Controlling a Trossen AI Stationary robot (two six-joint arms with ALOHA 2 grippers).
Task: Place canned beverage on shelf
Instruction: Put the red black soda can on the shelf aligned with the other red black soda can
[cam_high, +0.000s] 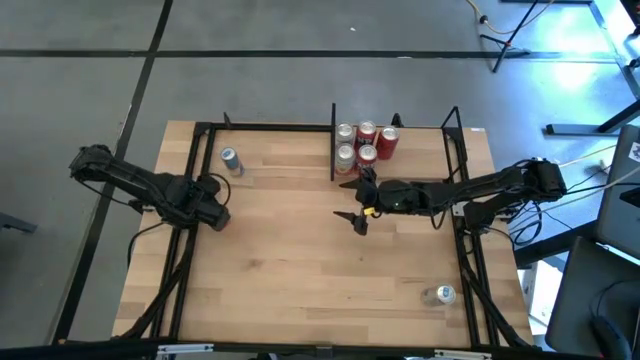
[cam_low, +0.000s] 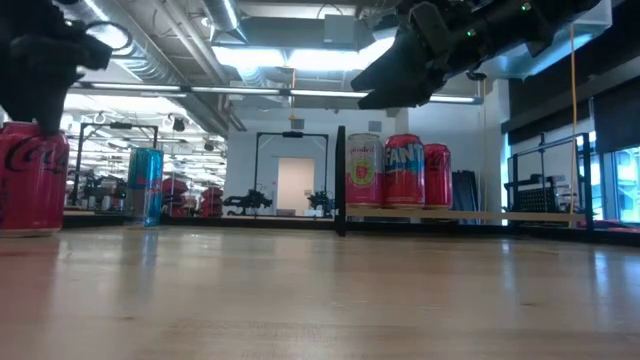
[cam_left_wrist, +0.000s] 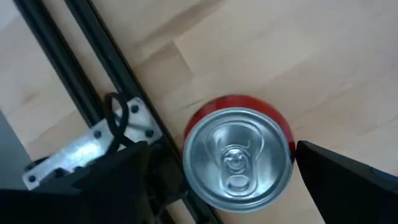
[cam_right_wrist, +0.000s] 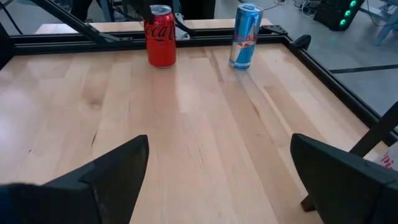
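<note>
- The light wood table sits on a grey floor crossed by dark lines; the low view looks past it into a workshop with ceiling strip lights and black frames.
- At the left, the left gripper hangs directly over a red cola can by the table's black left rail, fingers spread wide to either side of the can's silver top and not touching it.
- From above, that red can is hidden under the gripper; only the low and wrist views show it.
- Near the far-left corner stands a slim blue can, upright and alone.
- At centre, the right gripper hovers above bare wood just in front of the shelf, fingers parted and empty.
- The shelf, at the centre of the far edge behind a thin black divider, holds five upright cans, clustered against the divider; their labels are hard to read, possibly fruit sodas.
- Near the front right rail stands another can, seen end-on.
</note>
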